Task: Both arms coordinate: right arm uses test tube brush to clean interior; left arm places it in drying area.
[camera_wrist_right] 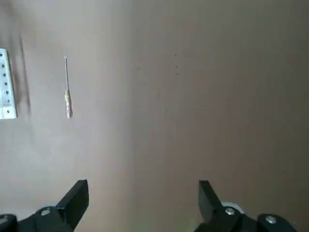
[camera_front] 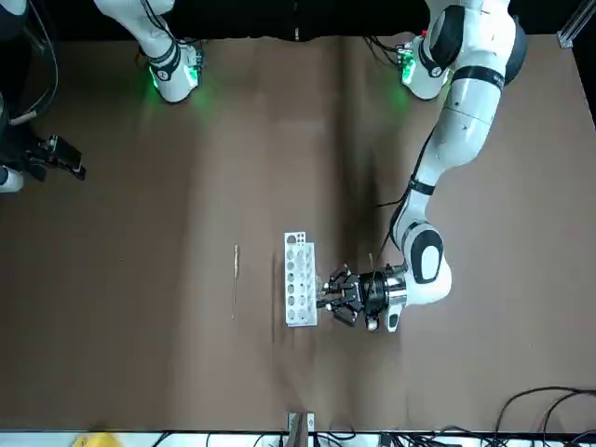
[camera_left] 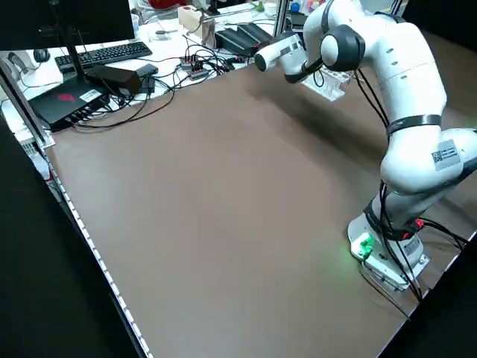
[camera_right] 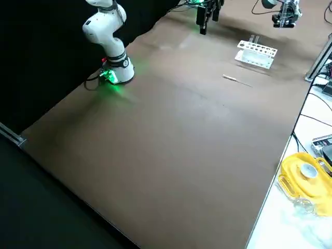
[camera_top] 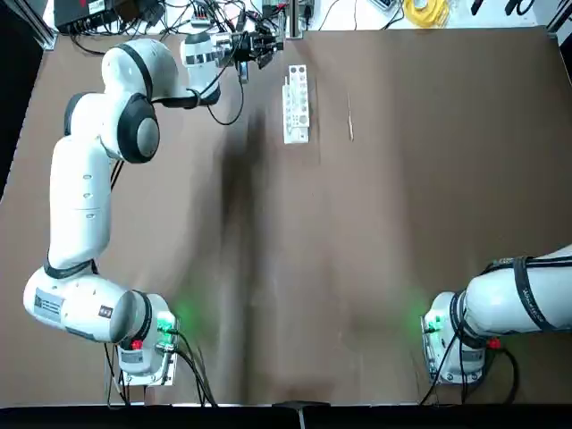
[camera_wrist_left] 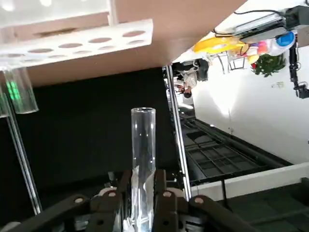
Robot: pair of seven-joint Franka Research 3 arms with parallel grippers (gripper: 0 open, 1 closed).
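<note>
On brown bench (camera_top: 375,268), white rack (camera_top: 296,104) beside thin brush (camera_top: 350,119). Left tool (camera_front: 328,293) grips clear tube (camera_wrist_left: 143,159), visible only in wrist view. Right tool (camera_wrist_right: 143,203) spread wide, empty. Cables, keyboard (camera_left: 112,54) along edge.

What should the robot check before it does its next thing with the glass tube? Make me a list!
1. Left gripper holds the glass tube: ok, shut on it.
2. White rack has free holes: ok, several look empty.
3. Tube lined up over a hole: cannot tell.
4. Brush is ready: ok, it lies on the table beside the rack, untouched.
5. Right gripper is ready to grab: ok, open and empty, away from the brush.
6. Tube brushed clean inside: cannot tell.
</note>
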